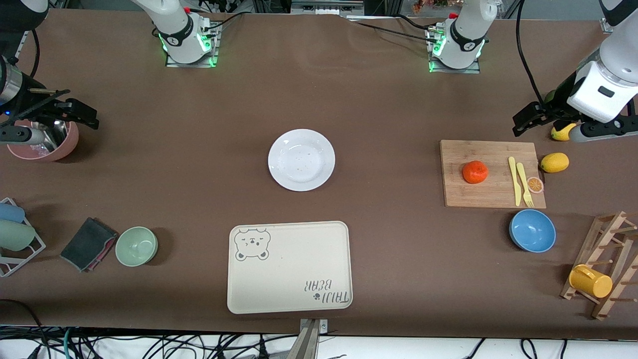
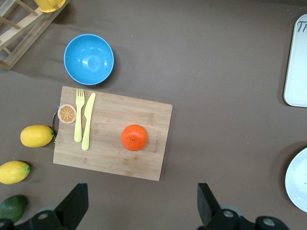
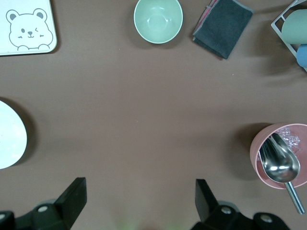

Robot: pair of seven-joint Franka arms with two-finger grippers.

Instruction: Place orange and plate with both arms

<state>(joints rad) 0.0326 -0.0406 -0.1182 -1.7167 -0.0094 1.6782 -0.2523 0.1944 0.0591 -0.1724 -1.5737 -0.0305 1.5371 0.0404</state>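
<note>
The orange (image 1: 475,172) lies on a wooden cutting board (image 1: 491,194) toward the left arm's end of the table; it also shows in the left wrist view (image 2: 134,137). The white plate (image 1: 301,159) lies at the table's middle, empty, with its edge in both wrist views (image 2: 298,181) (image 3: 9,134). My left gripper (image 1: 533,117) is open and empty in the air over bare table beside the board (image 2: 142,201). My right gripper (image 1: 75,113) is open and empty in the air at the right arm's end, beside a pink cup (image 3: 140,199).
A cream bear-print tray (image 1: 289,267) lies nearer the front camera than the plate. The board also carries a yellow fork and knife (image 1: 518,180) and an orange slice (image 1: 535,185). Nearby are two lemons (image 1: 555,162), a blue bowl (image 1: 532,230), a mug rack (image 1: 605,264), a green bowl (image 1: 136,246), a cloth (image 1: 87,244) and the pink cup (image 1: 50,142).
</note>
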